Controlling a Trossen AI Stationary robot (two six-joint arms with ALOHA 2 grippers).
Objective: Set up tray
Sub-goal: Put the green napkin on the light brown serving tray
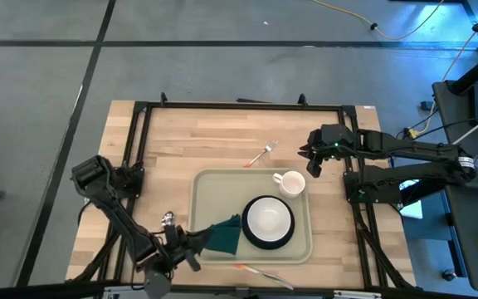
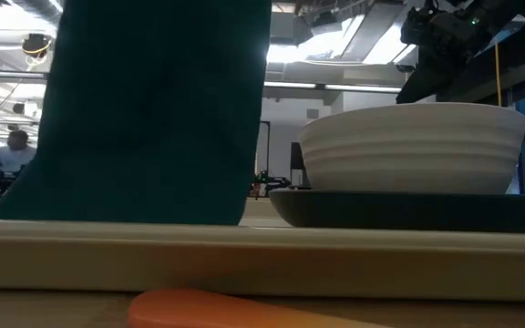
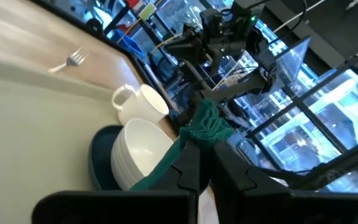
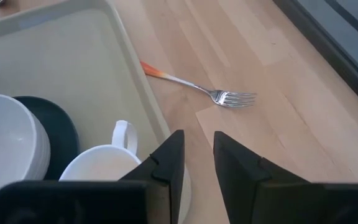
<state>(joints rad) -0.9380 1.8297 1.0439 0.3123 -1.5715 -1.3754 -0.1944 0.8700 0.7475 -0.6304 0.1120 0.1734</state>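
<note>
The beige tray (image 1: pixel 210 187) lies mid-table. On it a white bowl (image 1: pixel 269 218) sits on a dark plate (image 1: pixel 256 241), and a white mug (image 1: pixel 290 183) stands at the far right corner. My left gripper (image 1: pixel 197 246) (image 3: pixel 205 149), at the tray's near left corner, is shut on the dark green napkin (image 1: pixel 224 235) (image 2: pixel 153 109). My right gripper (image 1: pixel 312 159) (image 4: pixel 199 149) hovers open above the table just right of the mug (image 4: pixel 98 165), touching nothing. A fork (image 1: pixel 260 154) (image 4: pixel 216 93) lies on the wood beyond the tray. My left gripper pinches the napkin between its two fingers, coming roughly level from the table's left. Bunched cloth (image 3: pixel 207 124) sticks out past the fingertips and a strip (image 3: pixel 157 174) trails down beside the bowl. The napkin hangs raised over the tray; the rim (image 2: pixel 262 255) hides its lower end.
A second utensil with an orange handle (image 1: pixel 256 271) (image 2: pixel 199 310) lies on the table by the tray's near edge. A black frame (image 1: pixel 239 106) borders the tabletop. Bare wood (image 1: pixel 214 137) stretches between the tray and the far edge.
</note>
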